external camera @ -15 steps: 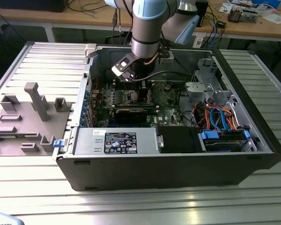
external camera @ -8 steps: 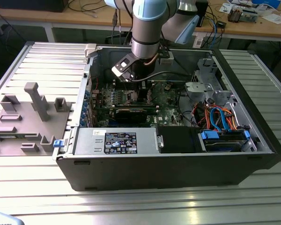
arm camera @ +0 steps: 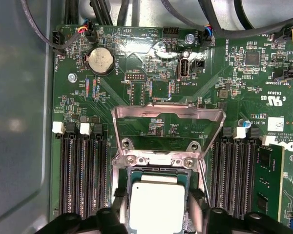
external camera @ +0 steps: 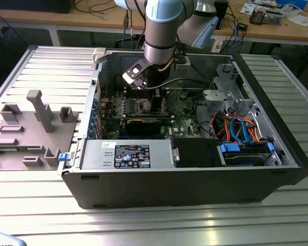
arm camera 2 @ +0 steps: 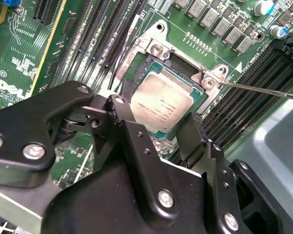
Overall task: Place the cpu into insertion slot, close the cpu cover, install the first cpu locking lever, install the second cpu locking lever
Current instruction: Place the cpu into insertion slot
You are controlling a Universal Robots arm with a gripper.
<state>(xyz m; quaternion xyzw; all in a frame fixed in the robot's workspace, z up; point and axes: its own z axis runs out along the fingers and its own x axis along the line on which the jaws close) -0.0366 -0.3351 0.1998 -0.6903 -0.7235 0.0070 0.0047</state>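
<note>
The cpu (arm camera: 156, 204), a silver-topped square chip, sits in the insertion slot (arm camera 2: 154, 61) on the green board. My gripper (arm camera: 157, 208) straddles it in both wrist views. One black finger (arm camera 2: 118, 102) is beside one edge of the cpu (arm camera 2: 161, 102) and the other finger (arm camera 2: 189, 131) is beside the opposite edge, and my gripper (arm camera 2: 154, 113) is part open, not shut on the chip. The cpu cover (arm camera: 168, 108) stands swung up on its hinge behind the socket. A thin locking lever (arm camera 2: 263, 90) juts out sideways from the socket corner. In the exterior view my gripper (external camera: 153, 102) reaches down into the open computer case.
Long memory slots (arm camera: 80, 175) flank the socket on both sides. A coin battery (arm camera: 100, 61) and cable plugs sit further along the board. In the exterior view, a drive cage with orange and blue cables (external camera: 236, 128) fills the right, a power supply (external camera: 128, 154) the front, and a grey fixture plate (external camera: 31, 128) lies to the left.
</note>
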